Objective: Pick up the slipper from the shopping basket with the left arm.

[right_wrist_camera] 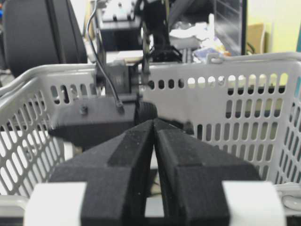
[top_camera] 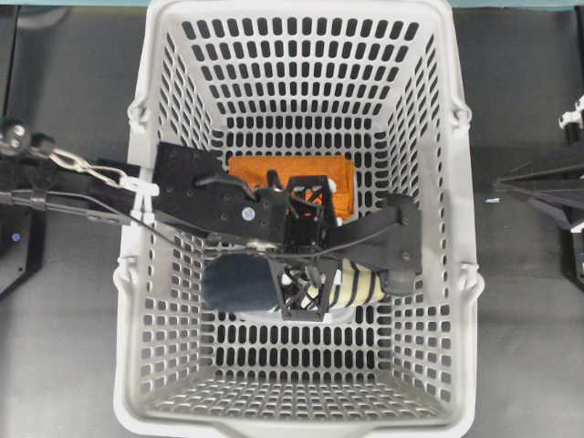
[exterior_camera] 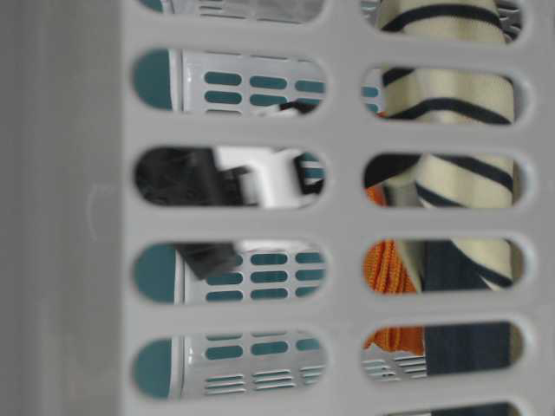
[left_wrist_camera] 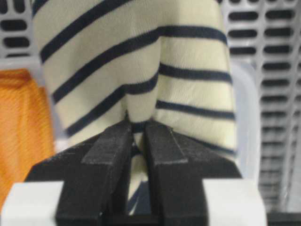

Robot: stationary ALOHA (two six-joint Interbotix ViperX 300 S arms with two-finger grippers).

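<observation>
The left gripper (left_wrist_camera: pixel 136 141) pinches the striped slipper (top_camera: pixel 351 285) mid-basket, inside the shopping basket (top_camera: pixel 456 274). A folded orange cloth (top_camera: pixel 292 172) lies just beyond. The right gripper (right_wrist_camera: pixel 154 141) is closed, empty.

no readable text, labels, numbers

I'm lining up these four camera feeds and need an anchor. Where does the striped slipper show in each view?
Overhead: the slipper lies low in the middle of the shopping basket, partly under the left gripper.
Table-level: upper right, behind the basket slots.
Left wrist: fills the top, pinched at centre.
Right wrist: not visible.
Shared landmark: the orange cloth beside it.
</observation>
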